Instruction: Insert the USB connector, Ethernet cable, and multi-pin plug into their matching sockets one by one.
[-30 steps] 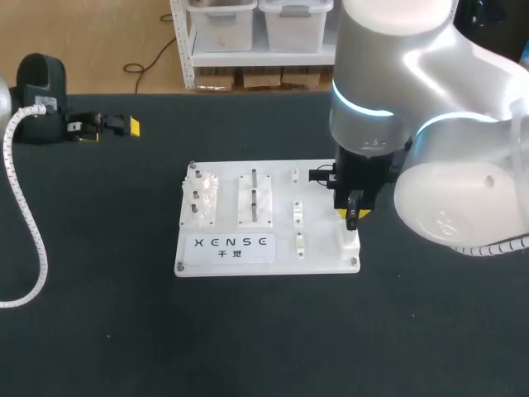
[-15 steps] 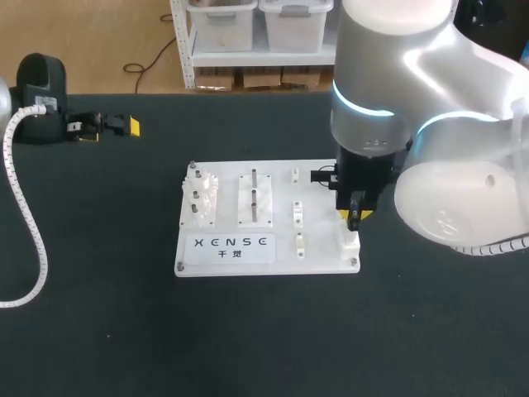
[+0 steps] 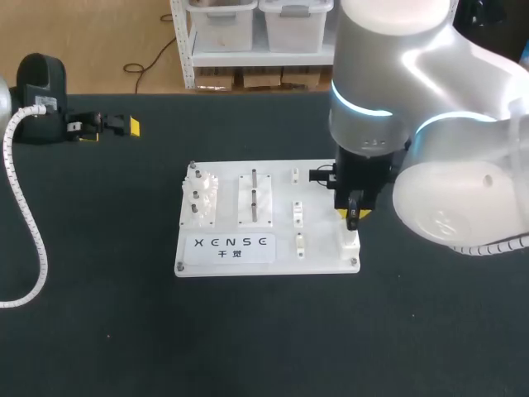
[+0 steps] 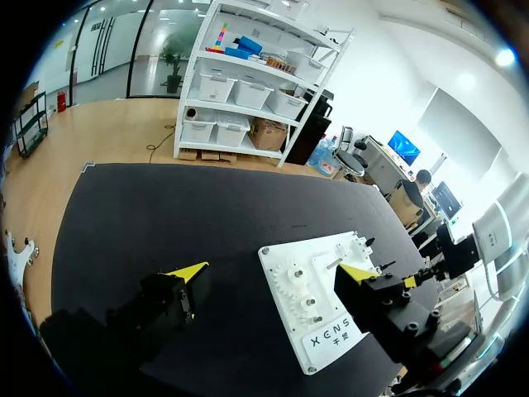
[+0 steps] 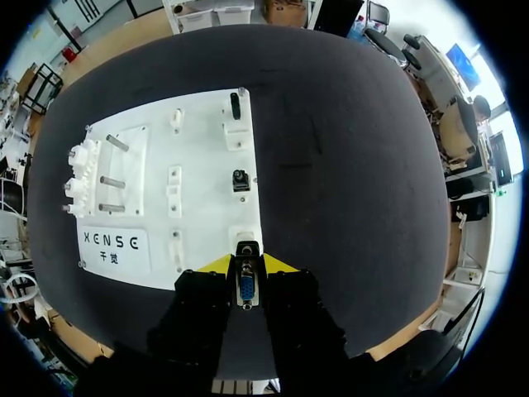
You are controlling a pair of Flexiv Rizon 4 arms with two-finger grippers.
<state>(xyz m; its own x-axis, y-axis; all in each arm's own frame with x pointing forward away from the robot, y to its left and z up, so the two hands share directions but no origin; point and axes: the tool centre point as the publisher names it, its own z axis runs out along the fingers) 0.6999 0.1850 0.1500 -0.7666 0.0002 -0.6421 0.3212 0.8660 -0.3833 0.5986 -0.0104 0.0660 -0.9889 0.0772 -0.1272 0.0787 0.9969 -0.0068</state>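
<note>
Left gripper (image 3: 110, 130): at the table's far left; we see black fingers with yellow wedge tips spread wide, nothing between them.
Table (image 3: 99, 314): flat, matte black.
Board (image 3: 223, 263): white rectangular plate with a screw at each corner and dark lettering near left; white gears (image 3: 201, 198) at left, thin metal pegs (image 3: 254, 192) right of them.
Right gripper (image 3: 353, 217): clamped from both sides on the multi-pin plug (image 5: 246, 289), which is metal-rimmed and blue-faced.
Socket block (image 3: 349, 242): white, boxy, at the board's near right corner, directly under the plug; we cannot tell if they touch.
</note>
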